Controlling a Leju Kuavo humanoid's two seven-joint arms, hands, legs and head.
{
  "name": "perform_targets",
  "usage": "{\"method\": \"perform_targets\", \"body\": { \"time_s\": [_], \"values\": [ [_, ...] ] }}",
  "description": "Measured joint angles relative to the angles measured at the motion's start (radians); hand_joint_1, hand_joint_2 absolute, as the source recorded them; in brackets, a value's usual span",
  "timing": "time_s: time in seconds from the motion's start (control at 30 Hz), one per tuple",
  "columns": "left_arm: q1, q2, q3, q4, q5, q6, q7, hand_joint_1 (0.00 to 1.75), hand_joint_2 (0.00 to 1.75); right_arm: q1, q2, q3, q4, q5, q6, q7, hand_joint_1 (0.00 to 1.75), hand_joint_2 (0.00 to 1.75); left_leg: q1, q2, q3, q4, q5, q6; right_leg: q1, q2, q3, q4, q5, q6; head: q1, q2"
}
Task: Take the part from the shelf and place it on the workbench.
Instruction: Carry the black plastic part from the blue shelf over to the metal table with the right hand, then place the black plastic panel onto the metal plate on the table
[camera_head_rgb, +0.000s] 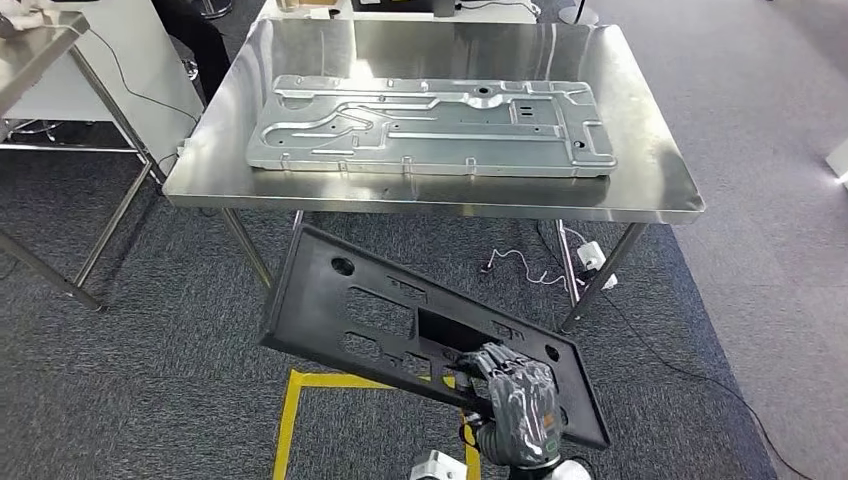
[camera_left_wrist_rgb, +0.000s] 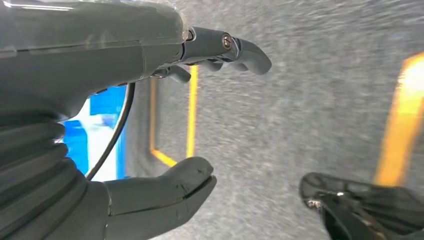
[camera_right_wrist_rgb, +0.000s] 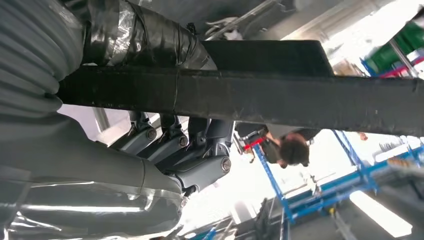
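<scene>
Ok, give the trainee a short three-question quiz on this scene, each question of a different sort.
1. True or false: the black panel already lies on the steel workbench.
2. Which hand holds the black panel? A) the left hand B) the right hand C) both hands
3. Fill in: the thing that lies on the workbench is a flat silver metal ____.

Key
1. False. The right hand holds it, tilted, over the carpet in front of the workbench.
2. B. The left hand hangs over the carpet, its fingers apart and holding nothing.
3. Plate: the metal plate with raised ribs.
</scene>
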Motion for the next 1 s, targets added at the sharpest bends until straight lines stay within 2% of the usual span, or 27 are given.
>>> {"method": "perform_targets", "body": {
  "time_s": [0.07,0.1,0.13,0.17,0.2,0.27,0.3,0.37,0.4,0.43,0.47,0.5,0.53,0.6,0.63,0.67,0.7,0.73,0.77,0.8,0.83,0.87,0.9,0.97,1.0],
  "values": [
    [0.0,0.009,-0.004,0.007,-0.006,-0.001,-0.001,0.0,1.75,-0.033,0.002,0.0,0.046,0.012,0.014,0.009,1.75,1.75,0.0,0.0,-0.087,0.072,-0.046,-0.003,-0.001,0.0,0.024,0.0,-0.023,0.0,0.0,0.0],
    [0.003,0.013,-0.006,0.01,-0.009,-0.001,0.0,0.0,1.75,-0.047,0.004,0.0,0.066,0.015,0.018,0.01,1.75,1.75,0.0,0.0,-0.115,0.073,-0.054,-0.004,-0.001,0.001,0.039,0.0,-0.036,0.001,0.0,0.0],
    [0.005,0.017,-0.01,0.012,-0.011,-0.001,0.0,0.0,1.75,-0.06,0.005,0.0,0.081,0.019,0.021,0.01,1.75,1.75,0.0,0.001,-0.129,0.044,-0.041,-0.006,-0.002,0.002,0.057,0.0,-0.051,0.003,0.0,0.0],
    [0.008,0.021,-0.013,0.015,-0.013,-0.001,0.0,0.0,1.75,-0.072,0.006,0.0,0.094,0.022,0.023,0.01,1.75,1.75,0.0,0.002,-0.135,-0.007,0.003,-0.006,-0.003,0.002,0.077,0.0,-0.068,0.006,0.0,0.0],
    [0.011,0.024,-0.015,0.017,-0.014,-0.001,0.001,0.0,1.75,-0.083,0.007,0.0,0.106,0.025,0.025,0.009,1.75,1.75,-0.001,0.004,-0.138,-0.054,0.069,-0.004,-0.002,0.002,0.096,0.001,-0.085,0.01,0.0,0.0],
    [0.013,0.028,-0.018,0.021,-0.015,-0.002,0.0,0.0,1.75,-0.099,0.009,0.0,0.126,0.027,0.028,0.009,1.75,1.75,-0.006,0.009,-0.135,-0.11,0.157,0.007,-0.001,0.001,0.124,-0.001,-0.117,0.022,0.0,0.0],
    [0.014,0.029,-0.019,0.022,-0.015,-0.002,0.0,0.0,1.75,-0.105,0.009,0.0,0.133,0.027,0.03,0.009,1.75,1.75,-0.009,0.01,-0.129,-0.113,0.167,0.014,0.0,0.0,0.135,-0.001,-0.126,0.029,0.0,0.0],
    [0.013,0.031,-0.021,0.025,-0.016,-0.003,0.0,0.0,1.75,-0.116,0.01,0.0,0.141,0.032,0.038,0.01,1.75,1.75,-0.008,0.008,-0.104,-0.125,0.152,0.028,0.0,0.0,0.139,0.02,-0.111,0.042,0.0,0.0],
    [0.013,0.032,-0.023,0.026,-0.016,-0.003,0.001,0.0,1.75,-0.122,0.01,0.0,0.142,0.038,0.043,0.01,1.75,1.75,-0.007,0.006,-0.088,-0.137,0.145,0.034,0.0,0.0,0.124,0.056,-0.089,0.047,0.0,0.0],
    [0.012,0.033,-0.023,0.027,-0.017,-0.003,0.001,0.0,1.75,-0.13,0.01,0.0,0.142,0.045,0.048,0.011,1.75,1.75,-0.005,0.005,-0.067,-0.152,0.14,0.039,-0.002,0.001,0.088,0.113,-0.066,0.052,0.001,0.0],
    [0.01,0.034,-0.024,0.028,-0.017,-0.003,0.001,0.0,1.75,-0.137,0.01,-0.001,0.142,0.053,0.053,0.012,1.75,1.75,-0.003,0.003,-0.044,-0.168,0.134,0.043,-0.003,0.001,0.041,0.175,-0.057,0.056,0.001,0.0],
    [0.009,0.035,-0.024,0.028,-0.017,-0.003,0.001,0.0,1.75,-0.14,0.009,-0.002,0.142,0.06,0.055,0.014,1.75,1.75,-0.003,0.002,-0.02,-0.183,0.126,0.045,-0.004,0.001,-0.009,0.229,-0.069,0.06,0.001,0.0],
    [0.009,0.036,-0.024,0.028,-0.017,-0.003,0.001,0.0,1.75,-0.142,0.009,-0.003,0.142,0.066,0.056,0.016,1.75,1.75,-0.003,-0.001,0.008,-0.198,0.116,0.046,-0.005,0.0,-0.057,0.269,-0.101,0.062,0.001,0.0],
    [0.01,0.037,-0.024,0.029,-0.018,-0.003,0.001,0.0,1.75,-0.14,0.008,-0.003,0.142,0.076,0.055,0.018,1.75,1.75,-0.003,-0.007,0.066,-0.223,0.09,0.044,-0.005,0.0,-0.123,0.273,-0.174,0.064,0.001,0.0],
    [0.011,0.037,-0.024,0.03,-0.018,-0.003,0.002,0.0,1.75,-0.14,0.008,-0.003,0.142,0.081,0.053,0.017,1.75,1.75,-0.003,-0.01,0.098,-0.233,0.075,0.043,-0.004,0.0,-0.141,0.245,-0.185,0.062,0.001,0.0],
    [0.012,0.037,-0.024,0.031,-0.018,-0.003,0.002,0.0,1.75,-0.14,0.008,-0.003,0.142,0.086,0.049,0.016,1.75,1.75,-0.003,-0.011,0.128,-0.241,0.059,0.042,-0.003,0.001,-0.151,0.198,-0.159,0.058,0.001,0.0],
    [0.015,0.037,-0.024,0.033,-0.018,-0.003,0.002,0.0,1.75,-0.14,0.007,-0.003,0.142,0.091,0.044,0.015,1.75,1.75,-0.004,-0.012,0.155,-0.249,0.041,0.041,0.001,0.001,-0.159,0.136,-0.082,0.05,0.001,0.0],
    [0.015,0.037,-0.024,0.036,-0.018,-0.003,0.002,0.0,1.75,-0.139,0.005,-0.003,0.142,0.095,0.036,0.015,1.75,1.75,-0.004,-0.014,0.18,-0.253,0.022,0.038,0.007,0.002,-0.163,0.084,0.011,0.041,0.0,0.0],
    [0.014,0.036,-0.024,0.039,-0.017,-0.003,0.002,0.0,1.75,-0.139,0.003,-0.003,0.14,0.098,0.028,0.013,1.75,1.75,-0.005,-0.016,0.2,-0.258,0.003,0.033,0.013,0.003,-0.163,0.048,0.086,0.032,0.0,0.0],
    [0.012,0.036,-0.024,0.04,-0.016,-0.003,0.002,0.0,1.75,-0.14,0.0,-0.003,0.133,0.099,0.021,0.009,1.75,1.75,-0.004,-0.018,0.222,-0.263,-0.01,0.028,0.018,0.004,-0.16,0.031,0.134,0.024,0.0,0.0],
    [0.008,0.037,-0.024,0.042,-0.015,-0.003,0.002,0.0,1.75,-0.142,-0.003,-0.002,0.122,0.099,0.013,0.004,1.75,1.75,-0.004,-0.019,0.237,-0.262,-0.012,0.02,0.021,0.005,-0.151,0.03,0.133,0.017,-0.001,0.0],
    [0.005,0.038,-0.024,0.042,-0.015,-0.003,0.001,0.0,1.75,-0.146,-0.006,-0.002,0.107,0.099,0.006,-0.002,1.75,1.75,-0.004,-0.019,0.24,-0.248,-0.001,0.012,0.021,0.007,-0.134,0.028,0.117,0.01,0.0,0.0],
    [0.002,0.039,-0.024,0.042,-0.014,-0.004,0.001,0.0,1.75,-0.151,-0.009,-0.003,0.091,0.099,-0.002,-0.008,1.75,1.75,-0.004,-0.017,0.23,-0.208,0.022,0.006,0.019,0.008,-0.115,0.018,0.107,0.003,-0.001,0.0],
    [-0.005,0.041,-0.024,0.044,-0.013,-0.005,0.0,0.0,1.75,-0.161,-0.012,-0.003,0.066,0.1,-0.014,-0.015,1.75,1.75,-0.003,-0.012,0.152,-0.07,0.058,-0.002,0.013,0.01,-0.071,-0.005,0.088,-0.008,-0.002,0.0],
    [-0.006,0.042,-0.024,0.044,-0.012,-0.005,0.0,0.0,1.75,-0.162,-0.014,-0.003,0.06,0.1,-0.016,-0.016,1.75,1.75,-0.001,-0.01,0.099,-0.001,0.047,-0.004,0.01,0.009,-0.05,-0.016,0.076,-0.011,-0.002,0.0]
  ]
}}
